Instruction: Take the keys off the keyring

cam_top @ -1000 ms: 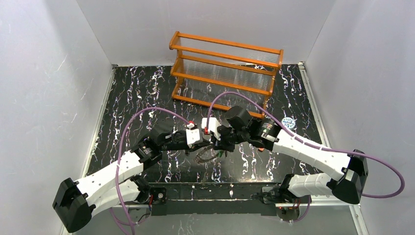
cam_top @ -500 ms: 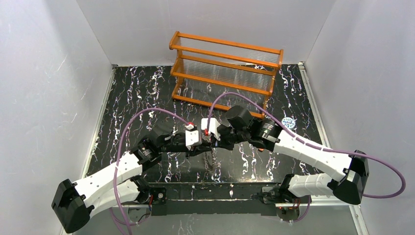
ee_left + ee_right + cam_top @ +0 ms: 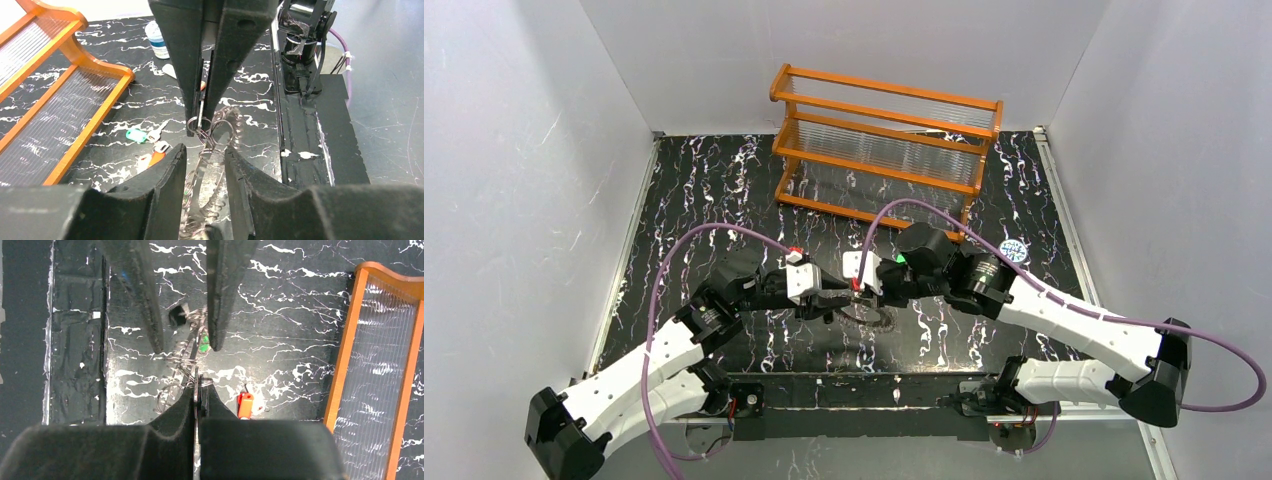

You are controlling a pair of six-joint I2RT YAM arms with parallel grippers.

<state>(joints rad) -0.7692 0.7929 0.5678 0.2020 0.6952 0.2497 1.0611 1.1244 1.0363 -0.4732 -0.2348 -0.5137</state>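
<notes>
Left wrist: right gripper [image 3: 200, 125] pinches a half-hidden key [image 3: 200, 107]; left gripper [image 3: 205, 151] spread around keyring [image 3: 200, 175].

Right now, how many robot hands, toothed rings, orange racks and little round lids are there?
Hands: 2 (left hand, right hand)
Toothed ring: 1
Orange rack: 1
Round lid: 1
Total: 5

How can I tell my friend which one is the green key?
Find the big orange rack at the back of the black table. A few loose keys lie on the table beside its bottom rail. The green key is the one nearest the rack and the only one with a green head; its neighbours look pale and red-orange.
</notes>
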